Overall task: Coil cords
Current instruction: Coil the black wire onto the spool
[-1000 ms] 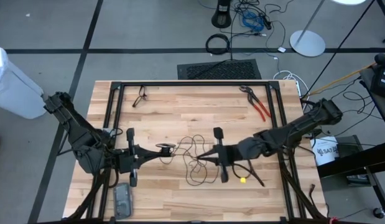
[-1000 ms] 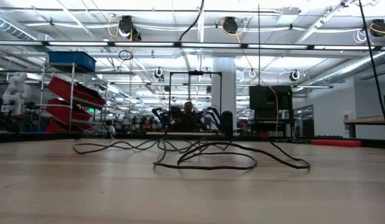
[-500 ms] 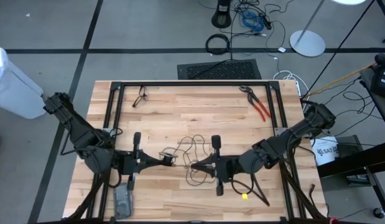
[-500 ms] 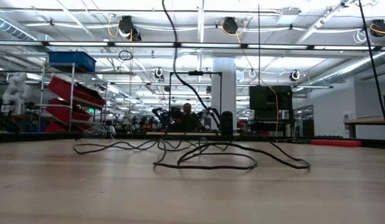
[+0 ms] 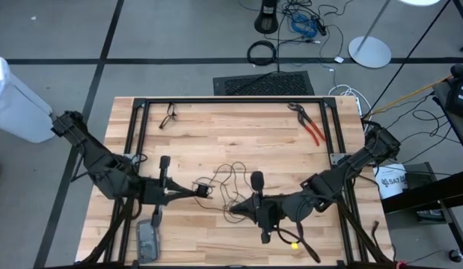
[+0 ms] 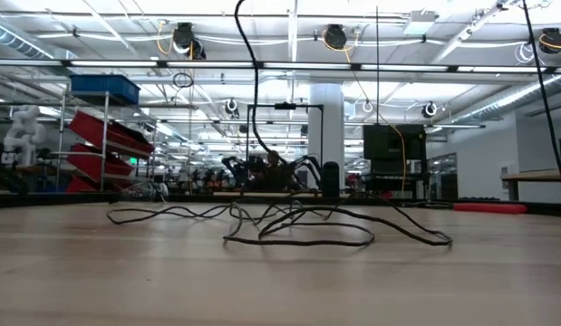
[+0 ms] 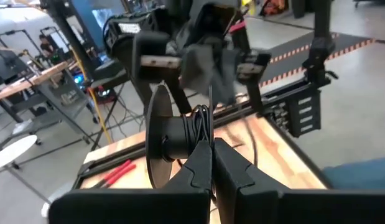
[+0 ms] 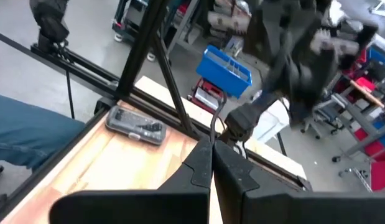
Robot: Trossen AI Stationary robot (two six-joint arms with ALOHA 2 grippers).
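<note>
The cord (image 5: 230, 181) sprawls mid-tabletop between the 2 grippers, each clamped shut: left gripper (image 5: 205, 189) on the spool's rim, right gripper (image 5: 232, 208) on the cord nearer the loose loops.

Open far half, crowded middle
Black cord (image 5: 232, 187) sprawls mid-table between both arms; pliers (image 5: 309, 124) sit far right; bare wood (image 5: 231, 131) between.

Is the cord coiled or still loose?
Mostly loose: the cord sprawls in uneven loops across the table; a few turns sit on a spool.
</note>
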